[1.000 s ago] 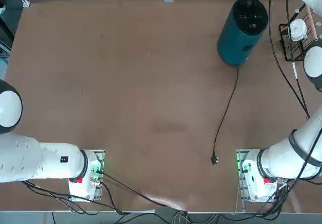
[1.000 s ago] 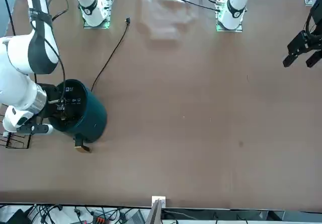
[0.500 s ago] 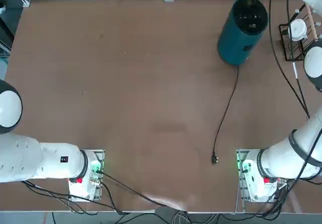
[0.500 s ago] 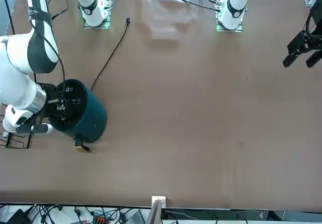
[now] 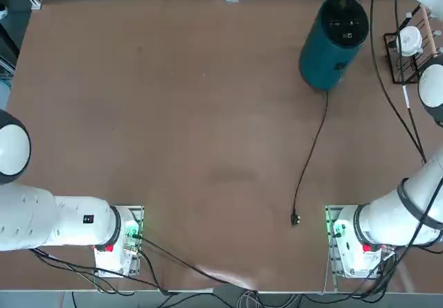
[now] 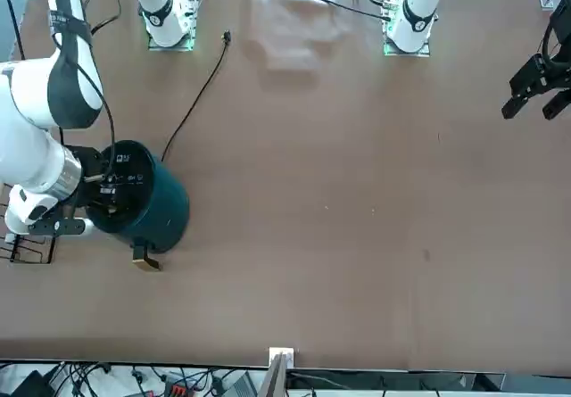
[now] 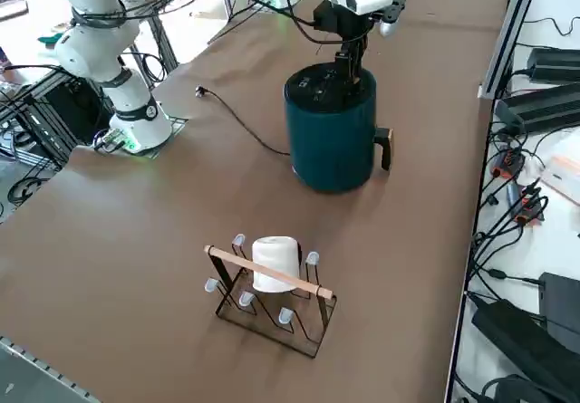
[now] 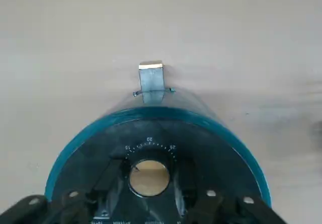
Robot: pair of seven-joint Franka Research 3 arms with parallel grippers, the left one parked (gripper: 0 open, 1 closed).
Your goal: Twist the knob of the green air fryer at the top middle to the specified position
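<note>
Black-topped green air fryer (image 7: pixel 331 145), its knob (image 8: pixel 149 178) between the parted fingers (image 8: pixel 188 181) of the right end effector (image 8: pixel 153 173)

This seems to be a robotics lab: in the top view, 2 white robot arms (image 5: pixel 391 218) are mounted at 8 and 4 o'clock of a wide brown table (image 5: pixel 208 128). Many cables (image 5: pixel 256 297) lie at 6 o'clock, and the right side view shows black boxes (image 7: pixel 544 109) with wires at 2 o'clock.
</note>
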